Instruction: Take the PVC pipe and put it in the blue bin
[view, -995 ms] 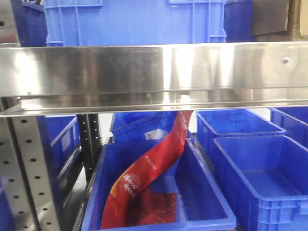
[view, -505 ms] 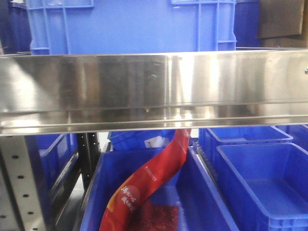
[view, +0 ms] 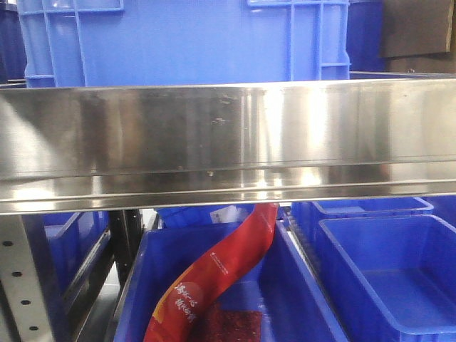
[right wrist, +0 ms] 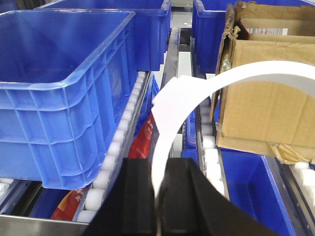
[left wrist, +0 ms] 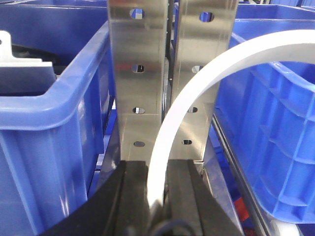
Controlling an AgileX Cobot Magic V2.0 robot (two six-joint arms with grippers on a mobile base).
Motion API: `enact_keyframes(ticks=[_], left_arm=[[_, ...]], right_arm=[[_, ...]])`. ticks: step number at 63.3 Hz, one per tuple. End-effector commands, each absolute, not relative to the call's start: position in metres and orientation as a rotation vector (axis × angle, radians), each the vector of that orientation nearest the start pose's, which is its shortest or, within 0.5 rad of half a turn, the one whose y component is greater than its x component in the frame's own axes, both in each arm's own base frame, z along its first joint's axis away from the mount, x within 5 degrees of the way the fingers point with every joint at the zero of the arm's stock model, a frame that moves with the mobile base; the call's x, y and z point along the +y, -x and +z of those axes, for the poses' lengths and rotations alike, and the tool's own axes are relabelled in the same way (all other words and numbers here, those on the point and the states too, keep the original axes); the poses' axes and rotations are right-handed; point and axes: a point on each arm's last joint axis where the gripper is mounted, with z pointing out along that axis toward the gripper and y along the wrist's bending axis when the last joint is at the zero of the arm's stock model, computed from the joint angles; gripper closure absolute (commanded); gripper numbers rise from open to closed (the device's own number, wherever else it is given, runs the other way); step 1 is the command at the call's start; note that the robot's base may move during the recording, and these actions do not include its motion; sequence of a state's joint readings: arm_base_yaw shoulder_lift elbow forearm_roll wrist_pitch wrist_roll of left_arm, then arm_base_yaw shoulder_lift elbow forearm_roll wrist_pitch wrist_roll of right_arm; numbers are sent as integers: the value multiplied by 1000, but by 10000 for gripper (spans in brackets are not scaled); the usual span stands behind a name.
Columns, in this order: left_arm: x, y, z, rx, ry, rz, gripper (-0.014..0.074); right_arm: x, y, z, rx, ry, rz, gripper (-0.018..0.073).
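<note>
The PVC pipe is out of view in all three views. In the left wrist view, my left gripper has its black jaws closed against a flat white curved band that rises from between them and arcs right. In the right wrist view, my right gripper has its jaws pressed together on a similar white band, which has a fold in it. Blue bins show all around: one with a red packet below the shelf, and one beside it.
A wide steel shelf rail crosses the front view, with a big blue bin on top. Perforated steel uprights stand between two blue bins ahead of the left gripper. A blue bin on white rollers and a cardboard box lie ahead of the right gripper.
The front view has shifted. The steel rail now sits lower and looks larger, and less of the bins below it shows. No arm appears in that view.
</note>
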State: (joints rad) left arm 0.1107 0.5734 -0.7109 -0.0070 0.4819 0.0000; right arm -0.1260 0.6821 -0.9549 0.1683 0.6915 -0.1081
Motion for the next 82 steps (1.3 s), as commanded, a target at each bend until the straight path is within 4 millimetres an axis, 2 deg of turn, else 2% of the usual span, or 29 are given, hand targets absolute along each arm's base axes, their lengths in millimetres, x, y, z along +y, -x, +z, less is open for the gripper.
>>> enact_keyframes(ticks=[1,82], left_arm=[[11,-110,366,1791,102,62,707],[11,-110,366,1785,101,63,707]], right_arm=[[-6,-117,412,1871,-61,13,728],[-6,-117,413,1868,-61,13,728]])
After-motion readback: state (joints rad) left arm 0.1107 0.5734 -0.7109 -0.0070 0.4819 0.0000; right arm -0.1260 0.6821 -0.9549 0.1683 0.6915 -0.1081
